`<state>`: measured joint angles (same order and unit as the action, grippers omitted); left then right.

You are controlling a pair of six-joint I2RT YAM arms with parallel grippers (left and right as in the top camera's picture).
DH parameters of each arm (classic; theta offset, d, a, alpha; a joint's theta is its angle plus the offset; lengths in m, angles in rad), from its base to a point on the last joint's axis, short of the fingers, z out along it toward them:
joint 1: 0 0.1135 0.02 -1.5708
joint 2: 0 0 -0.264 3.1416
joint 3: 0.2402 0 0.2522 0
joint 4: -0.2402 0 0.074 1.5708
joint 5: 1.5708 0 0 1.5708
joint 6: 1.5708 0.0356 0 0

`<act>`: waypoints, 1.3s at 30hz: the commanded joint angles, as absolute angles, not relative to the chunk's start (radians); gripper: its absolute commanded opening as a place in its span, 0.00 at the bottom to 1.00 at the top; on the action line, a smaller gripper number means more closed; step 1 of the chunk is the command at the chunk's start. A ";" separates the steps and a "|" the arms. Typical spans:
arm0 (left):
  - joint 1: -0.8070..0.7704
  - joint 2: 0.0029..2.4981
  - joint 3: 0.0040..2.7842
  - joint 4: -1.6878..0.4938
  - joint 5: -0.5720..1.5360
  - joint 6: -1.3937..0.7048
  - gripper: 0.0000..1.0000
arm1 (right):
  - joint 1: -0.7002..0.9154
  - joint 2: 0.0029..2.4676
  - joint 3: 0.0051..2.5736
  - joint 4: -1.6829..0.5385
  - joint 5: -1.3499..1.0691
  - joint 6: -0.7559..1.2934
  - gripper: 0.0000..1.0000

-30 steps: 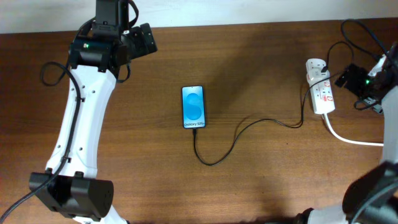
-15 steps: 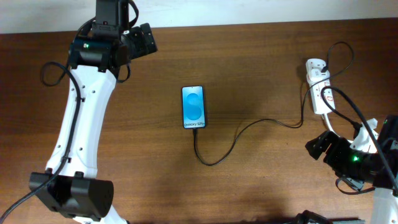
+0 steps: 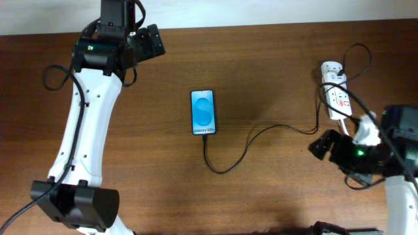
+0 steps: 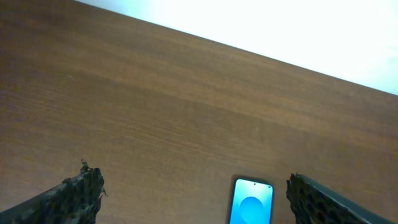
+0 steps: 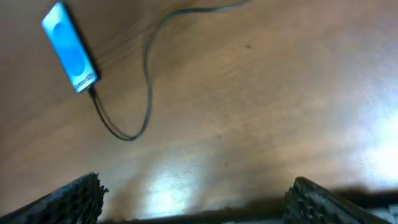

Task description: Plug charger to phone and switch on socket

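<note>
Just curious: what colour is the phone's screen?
Bright blue with a white band; the phone shows best in the overhead view.

phone (image 4: 252,203) on brown table (image 4: 155,106) away from open end effector (image 4: 193,199) fingers

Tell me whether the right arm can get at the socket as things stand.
Probably yes. The socket lies close behind the right gripper, which is open and empty, with nothing solid between. It faces the phone, though, so it must turn, and a black cable drapes over the socket.
</note>
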<state>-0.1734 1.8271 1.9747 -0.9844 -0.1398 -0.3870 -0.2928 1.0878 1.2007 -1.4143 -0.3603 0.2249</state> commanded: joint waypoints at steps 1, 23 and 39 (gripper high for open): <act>-0.174 1.832 1.974 -0.986 -0.151 -0.400 0.99 | -0.128 1.082 1.200 -1.325 -0.366 0.219 0.98; -0.174 1.832 1.974 -0.986 -0.151 -0.400 0.99 | -0.025 0.229 0.586 -0.818 -0.157 0.107 0.98; -0.174 1.832 1.974 -0.986 -0.151 -0.400 0.99 | -0.025 0.003 0.006 0.057 -0.115 0.065 0.98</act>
<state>-0.1734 1.8271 1.9747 -0.9844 -0.1394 -0.3870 -0.0307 0.0139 0.0422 0.0051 -0.1268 0.0734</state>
